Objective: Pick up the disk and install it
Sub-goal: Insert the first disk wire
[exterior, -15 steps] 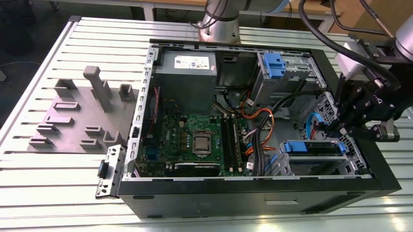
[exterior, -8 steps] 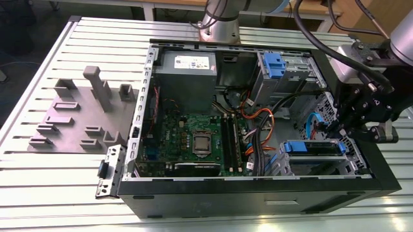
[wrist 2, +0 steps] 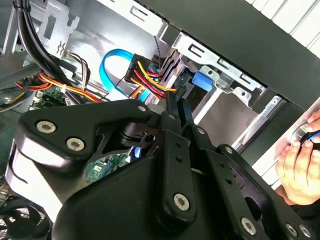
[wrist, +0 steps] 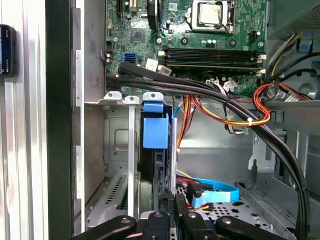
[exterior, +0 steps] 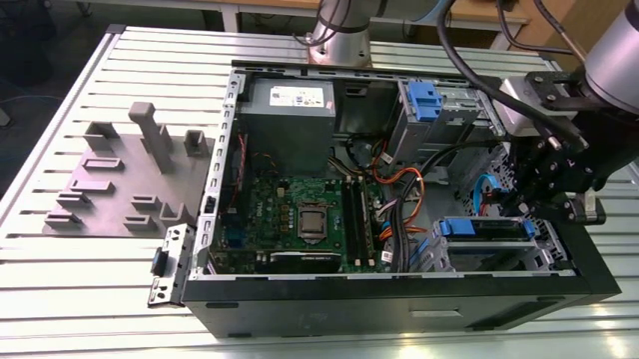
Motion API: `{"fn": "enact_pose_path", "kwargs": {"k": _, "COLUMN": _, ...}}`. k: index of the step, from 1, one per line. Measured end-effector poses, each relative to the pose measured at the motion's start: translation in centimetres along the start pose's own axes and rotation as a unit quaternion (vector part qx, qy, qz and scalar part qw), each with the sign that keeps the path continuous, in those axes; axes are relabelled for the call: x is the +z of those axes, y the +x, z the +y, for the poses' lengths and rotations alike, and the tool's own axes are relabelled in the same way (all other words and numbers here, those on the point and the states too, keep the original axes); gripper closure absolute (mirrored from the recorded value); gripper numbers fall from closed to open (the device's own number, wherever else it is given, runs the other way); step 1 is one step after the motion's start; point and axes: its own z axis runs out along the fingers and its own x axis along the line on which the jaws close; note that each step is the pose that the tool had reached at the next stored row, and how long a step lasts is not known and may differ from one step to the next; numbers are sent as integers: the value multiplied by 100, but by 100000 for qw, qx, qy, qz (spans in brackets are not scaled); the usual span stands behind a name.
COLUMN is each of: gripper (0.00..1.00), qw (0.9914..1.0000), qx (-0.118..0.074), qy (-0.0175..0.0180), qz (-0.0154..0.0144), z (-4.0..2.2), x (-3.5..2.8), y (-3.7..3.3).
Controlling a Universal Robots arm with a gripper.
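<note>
I see the disk (exterior: 483,229) seated in the drive bay at the lower corner of the open computer case, on the exterior view's right. Its blue carrier frames a narrow dark edge that points upward, standing on edge between the bay's metal rails. In the first wrist view the disk (wrist: 156,131) appears edge-on, a blue tab at its end, slotted between the bay's grey metal walls. In the second wrist view its blue tab (wrist 2: 202,80) pokes out from the bay.
</note>
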Motion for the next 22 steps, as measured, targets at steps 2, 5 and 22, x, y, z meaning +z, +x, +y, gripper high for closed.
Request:
{"fn": "enact_pose_path", "kwargs": {"k": 2, "gripper": 84, "qw": 100000, "qx": -7, "qy": 253, "qz": -7, "z": 16, "x": 9, "y": 18}}
{"fn": "enact_pose_path", "kwargs": {"k": 5, "gripper": 84, "qw": 99999, "qx": -17, "qy": 382, "qz": -7, "z": 24, "x": 21, "y": 44}}
{"fn": "enact_pose_path", "kwargs": {"k": 22, "gripper": 84, "qw": 99999, "qx": -137, "qy": 415, "qz": -8, "z": 49, "x": 83, "y": 56}}
